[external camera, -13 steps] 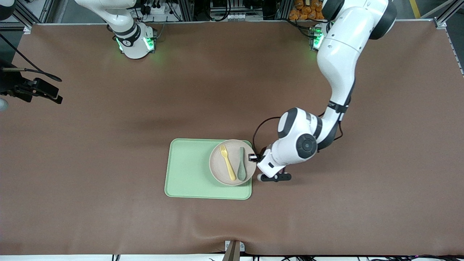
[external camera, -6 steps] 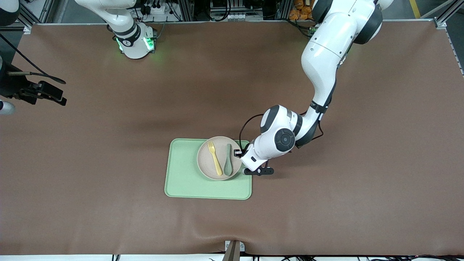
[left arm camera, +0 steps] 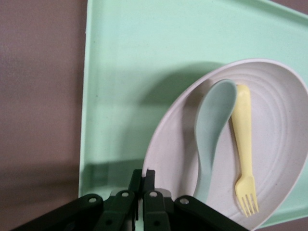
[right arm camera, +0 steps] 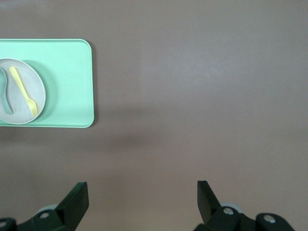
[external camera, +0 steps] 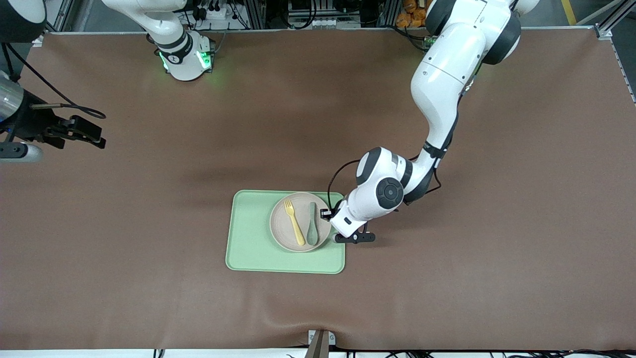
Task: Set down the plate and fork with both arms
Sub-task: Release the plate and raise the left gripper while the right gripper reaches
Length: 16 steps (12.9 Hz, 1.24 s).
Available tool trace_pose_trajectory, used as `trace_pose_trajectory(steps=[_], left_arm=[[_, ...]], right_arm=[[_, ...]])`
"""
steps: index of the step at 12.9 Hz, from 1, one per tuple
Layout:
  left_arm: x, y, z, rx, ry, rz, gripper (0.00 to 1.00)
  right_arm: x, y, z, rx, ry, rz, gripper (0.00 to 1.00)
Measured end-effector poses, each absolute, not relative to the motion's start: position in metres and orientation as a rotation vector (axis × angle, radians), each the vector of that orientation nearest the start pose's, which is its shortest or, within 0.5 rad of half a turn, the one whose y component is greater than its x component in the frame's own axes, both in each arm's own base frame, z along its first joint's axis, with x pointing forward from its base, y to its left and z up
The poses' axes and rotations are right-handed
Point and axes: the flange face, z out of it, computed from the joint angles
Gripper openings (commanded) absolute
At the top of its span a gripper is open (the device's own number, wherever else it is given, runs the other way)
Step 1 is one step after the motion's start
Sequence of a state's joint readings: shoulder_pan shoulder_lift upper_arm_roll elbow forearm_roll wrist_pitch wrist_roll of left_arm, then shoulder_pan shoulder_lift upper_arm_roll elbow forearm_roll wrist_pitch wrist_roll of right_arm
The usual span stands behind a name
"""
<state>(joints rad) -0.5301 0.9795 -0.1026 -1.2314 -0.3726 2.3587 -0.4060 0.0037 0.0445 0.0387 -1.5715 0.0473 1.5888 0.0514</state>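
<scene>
So the left gripper (left arm camera: 143,180) is clamped tight on the rim of the plate (external camera: 300,222), pinching it at the edge toward the left arm's end of the table. The fingers (left arm camera: 149,177) look fully closed down on that thin lip, nothing else in them. The plate sits on the tray (external camera: 253,238), at the tray's half closest to the left arm, and it looks low or already resting there, hard to say which.

On the plate lie the fork (external camera: 294,222) and a spoon (external camera: 312,223), side by side, just loose.

Handling-wise: the plate looks rigid and light, probably some plastic or fibre stuff, so a rim pinch works, but it's a one-sided hold and any tilt would probably send the cutlery sliding. The fork is small, thin and likely slick; best bet is gripping across the handle near the middle, since it lies flat and close to the spoon.

The right gripper (right arm camera: 142,202) is spread wide open, empty, waiting over bare table (external camera: 149,164) well apart from the tray, toward the right arm's end.
</scene>
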Motion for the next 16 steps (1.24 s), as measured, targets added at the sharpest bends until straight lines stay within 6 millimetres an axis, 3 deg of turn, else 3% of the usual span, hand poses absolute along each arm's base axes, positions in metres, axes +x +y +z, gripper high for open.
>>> trace_pose_trajectory(steps=[2, 3, 4, 7, 9, 11, 13, 16], left_arm=[[0.631, -0.441, 0.185, -3.526, -0.13, 0.089, 0.03], [0.631, -0.441, 0.185, -3.527, -0.13, 0.087, 0.59], [0.631, -0.441, 0.185, -3.527, -0.13, 0.086, 1.0], [0.632, -0.445, 0.191, -3.537, -0.123, 0.064, 1.0], [0.637, -0.45, 0.212, -3.556, -0.11, 0.017, 1.0], [0.641, -0.447, 0.257, -3.559, -0.075, 0.039, 1.0], [0.641, -0.427, 0.32, -3.514, -0.029, 0.132, 1.0], [0.643, -0.355, 0.416, -3.325, 0.01, 0.163, 1.0]], right_arm=[[0.577, 0.041, 0.591, -3.093, -0.016, 0.048, 1.0], [0.584, 0.049, 0.587, -3.092, -0.036, 0.049, 1.0], [0.592, 0.057, 0.582, -3.09, -0.056, 0.052, 1.0], [0.617, 0.091, 0.561, -3.087, -0.114, 0.071, 1.0], [0.631, 0.118, 0.543, -3.079, -0.05, 0.1, 1.0], [0.643, 0.148, 0.519, -3.033, 0.039, 0.115, 1.0], [0.657, 0.181, 0.495, -3.009, 0.092, 0.047, 1.0], [0.667, 0.236, 0.455, -3.002, 0.04, 0.028, 1.0]])
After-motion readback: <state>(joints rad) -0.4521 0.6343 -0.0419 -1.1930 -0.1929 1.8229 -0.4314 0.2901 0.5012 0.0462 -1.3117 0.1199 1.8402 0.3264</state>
